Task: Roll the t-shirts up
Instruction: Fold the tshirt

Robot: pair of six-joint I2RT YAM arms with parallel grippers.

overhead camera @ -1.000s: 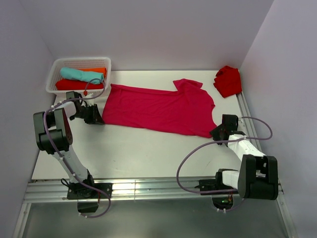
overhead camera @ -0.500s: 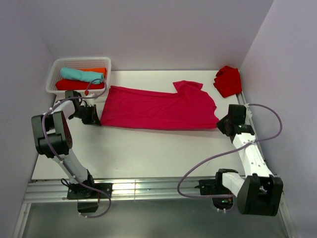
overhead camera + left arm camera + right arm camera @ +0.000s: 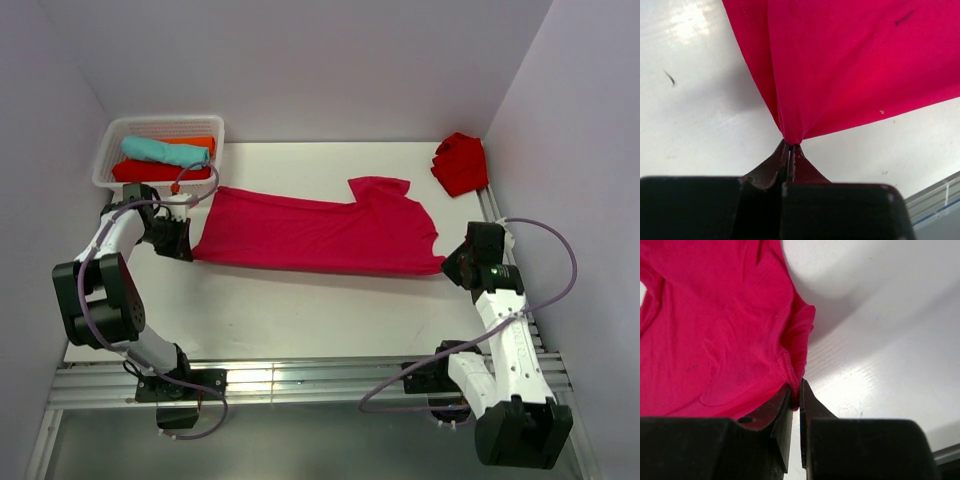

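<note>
A raspberry-crimson t-shirt [image 3: 320, 232] lies stretched across the white table [image 3: 300, 310], folded into a long band. My left gripper [image 3: 186, 243] is shut on its left corner, and the cloth [image 3: 850, 65] fans out from the pinched tips [image 3: 791, 146]. At the right end my right gripper [image 3: 452, 264] is shut on the hemmed corner of the t-shirt [image 3: 715, 330], with the fabric bunched between the fingers [image 3: 796, 392]. A scarlet t-shirt [image 3: 460, 163] lies crumpled at the back right corner.
A white basket [image 3: 118, 135] at the back left holds rolled teal [image 3: 165, 151], orange [image 3: 195, 143] and red [image 3: 160, 171] shirts. Purple-grey walls close in on both sides and behind. A metal rail [image 3: 300, 380] runs along the table's near edge.
Both grippers closed on the crimson t-shirt's ends and pulled outward. The left moved left, the right moved right and back, and the shirt is drawn out longer and straighter.
</note>
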